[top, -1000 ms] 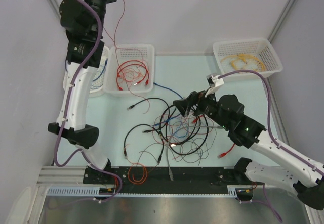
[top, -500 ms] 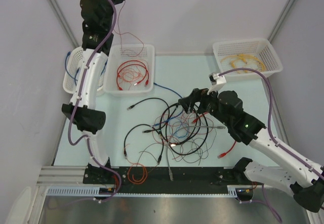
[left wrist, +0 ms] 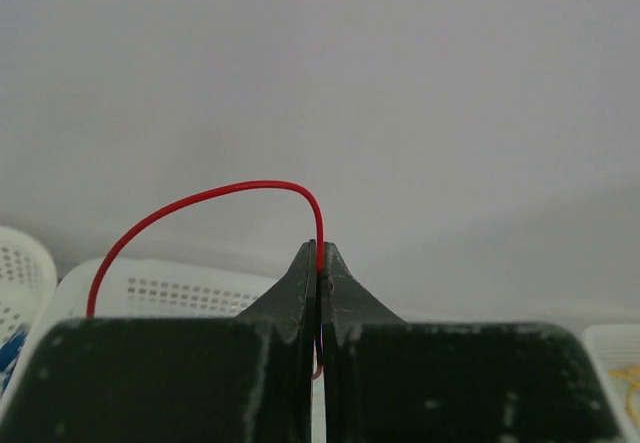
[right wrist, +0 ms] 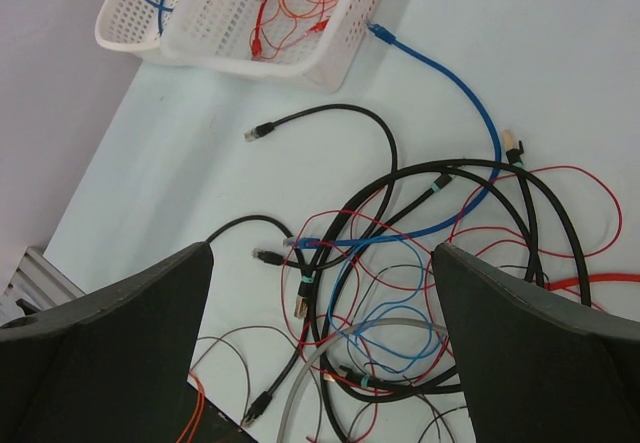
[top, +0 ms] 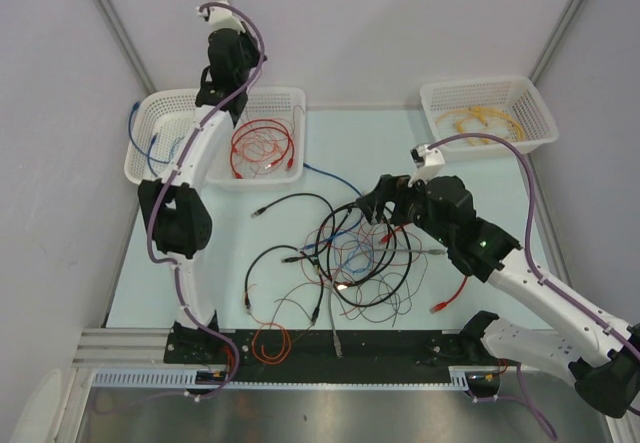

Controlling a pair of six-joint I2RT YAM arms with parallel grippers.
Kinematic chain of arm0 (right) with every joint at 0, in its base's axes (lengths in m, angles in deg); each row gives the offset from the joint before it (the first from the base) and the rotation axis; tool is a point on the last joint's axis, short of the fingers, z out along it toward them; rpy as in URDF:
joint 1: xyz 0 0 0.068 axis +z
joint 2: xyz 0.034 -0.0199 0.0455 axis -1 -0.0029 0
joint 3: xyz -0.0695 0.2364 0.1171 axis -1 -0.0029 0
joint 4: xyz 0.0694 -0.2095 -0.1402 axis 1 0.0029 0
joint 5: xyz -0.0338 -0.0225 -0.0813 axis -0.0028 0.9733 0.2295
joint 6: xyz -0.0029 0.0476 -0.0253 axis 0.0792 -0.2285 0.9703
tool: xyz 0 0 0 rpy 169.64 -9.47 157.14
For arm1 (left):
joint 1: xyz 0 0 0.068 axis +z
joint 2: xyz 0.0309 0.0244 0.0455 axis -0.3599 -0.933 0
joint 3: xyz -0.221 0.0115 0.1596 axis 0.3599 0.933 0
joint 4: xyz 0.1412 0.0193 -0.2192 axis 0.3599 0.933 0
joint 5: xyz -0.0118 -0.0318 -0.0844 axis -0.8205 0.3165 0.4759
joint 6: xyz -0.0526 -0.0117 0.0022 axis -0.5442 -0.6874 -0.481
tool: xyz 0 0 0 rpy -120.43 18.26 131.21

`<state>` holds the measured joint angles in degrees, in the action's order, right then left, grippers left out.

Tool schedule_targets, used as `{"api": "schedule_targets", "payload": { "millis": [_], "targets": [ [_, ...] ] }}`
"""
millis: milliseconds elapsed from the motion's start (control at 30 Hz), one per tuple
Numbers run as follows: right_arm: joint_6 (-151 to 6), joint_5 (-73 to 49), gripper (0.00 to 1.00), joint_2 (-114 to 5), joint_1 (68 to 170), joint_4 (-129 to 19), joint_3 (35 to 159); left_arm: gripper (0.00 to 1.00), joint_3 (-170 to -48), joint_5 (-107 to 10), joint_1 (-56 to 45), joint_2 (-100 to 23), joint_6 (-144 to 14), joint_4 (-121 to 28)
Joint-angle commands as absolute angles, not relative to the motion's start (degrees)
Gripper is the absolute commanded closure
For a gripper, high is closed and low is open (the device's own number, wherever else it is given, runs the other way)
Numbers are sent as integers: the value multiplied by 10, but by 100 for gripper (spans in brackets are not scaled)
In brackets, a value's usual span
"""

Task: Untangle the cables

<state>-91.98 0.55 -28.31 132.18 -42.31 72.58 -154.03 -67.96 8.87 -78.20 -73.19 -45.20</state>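
Observation:
The cables lie as a jumble of black, blue, red and thin brown wires in the middle of the table, also seen from above in the right wrist view. My right gripper hovers over the tangle's far edge, open, with nothing between its fingers. My left gripper is raised above the back-left baskets, facing the rear wall. It is shut on a thin red wire that arcs left and down toward the basket.
A white basket at the back holds coiled red wires. Beside it a second basket holds a blue cable. A third basket at back right holds yellow cable. An orange loop lies by the black front rail.
My left arm has swung down and to the right, bringing the pinched red wire lower over the baskets. The right gripper has edged slightly farther over the tangle, still open.

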Motion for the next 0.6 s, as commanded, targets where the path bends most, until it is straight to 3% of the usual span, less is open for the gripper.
{"api": "schedule_targets", "payload": {
  "millis": [0,100,133,167,267,333,567],
  "targets": [
    [-927,2,3,-287,1319,-412,732,100,-1518,-744,91,-751,-711,-455],
    [-933,0,3,-288,1319,-414,725,98,-1501,-736,91,-748,-692,-470],
    [-936,0,3,-289,1319,-416,724,72,-1513,-728,91,-753,-688,-448],
    [-938,-1,3,-289,1319,-419,722,58,-1527,-714,91,-765,-688,-425],
    [-941,-6,3,-289,1319,-423,722,19,-1532,-694,91,-749,-688,-412],
    [-938,-3,3,-287,1319,-423,722,1,-1495,-688,90,-722,-693,-440],
    [-906,44,3,-260,1315,-398,723,0,-1427,-677,64,-601,-662,-474]
  ]
}}
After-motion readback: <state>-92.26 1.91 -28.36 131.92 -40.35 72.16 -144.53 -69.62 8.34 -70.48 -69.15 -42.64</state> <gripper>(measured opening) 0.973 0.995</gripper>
